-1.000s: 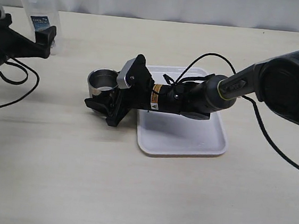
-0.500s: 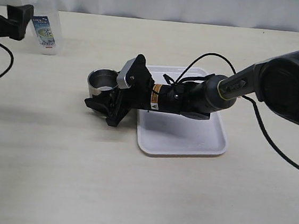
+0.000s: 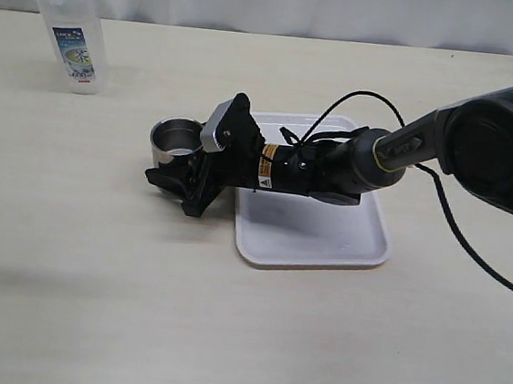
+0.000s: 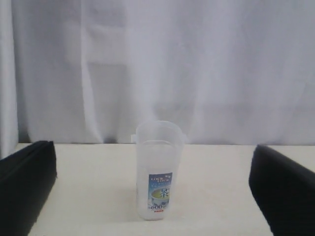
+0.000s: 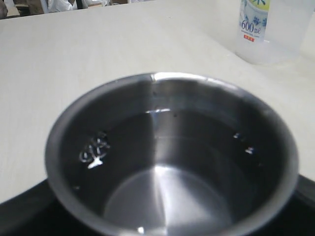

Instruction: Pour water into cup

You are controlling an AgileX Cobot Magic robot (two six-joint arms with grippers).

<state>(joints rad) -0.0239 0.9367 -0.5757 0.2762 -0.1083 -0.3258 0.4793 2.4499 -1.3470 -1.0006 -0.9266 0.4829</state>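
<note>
The steel cup [image 3: 175, 141] stands upright on the table just left of the tray. In the right wrist view it [image 5: 172, 147] fills the frame and holds clear water with a few bubbles. My right gripper [image 3: 174, 169] lies low over the table with its black fingers [image 5: 22, 209] hugging both sides of the cup. The clear plastic container [image 3: 70, 28] with the blue-green label stands upright at the back left. My left gripper [image 4: 155, 194] is open wide and empty. It faces the container [image 4: 158, 172] from a distance and is out of the exterior view.
A white tray [image 3: 325, 240] lies under my right arm, right of the cup. A black cable [image 3: 470, 251] loops from the right arm over the table. A white curtain [image 4: 157, 64] hangs behind the table's far edge.
My left gripper has drawn back to the left, out of the exterior view, leaving the container standing alone. The right arm and the cup have not moved.
</note>
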